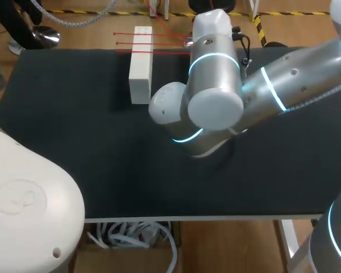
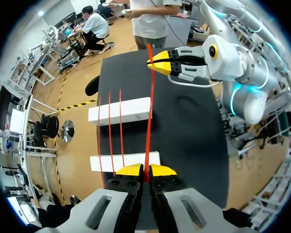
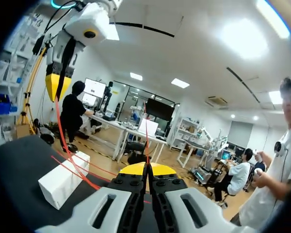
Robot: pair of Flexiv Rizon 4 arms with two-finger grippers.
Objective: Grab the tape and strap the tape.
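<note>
A thin red tape strand [image 2: 149, 116] runs taut between my two grippers, above two white blocks. My left gripper [image 2: 145, 169] is shut on its near end, just over the closer white block [image 2: 106, 162]. At the far end my right gripper [image 2: 156, 62] pinches the strand beyond the farther white block [image 2: 119, 110]. Three more red strands [image 2: 110, 131] lie across both blocks. In the right wrist view my right gripper [image 3: 146, 168] is shut on the tape, which curves up to the left gripper [image 3: 55, 86]. From the head view one white block [image 1: 140, 65] and the red strands [image 1: 159, 42] show; both grippers are hidden.
My right arm [image 1: 216, 96] reaches over the middle of the black table [image 1: 74, 148] and hides the second block. My left arm's white housing [image 1: 28, 210] fills the near left corner. A white block [image 3: 63, 178] lies beside the right gripper.
</note>
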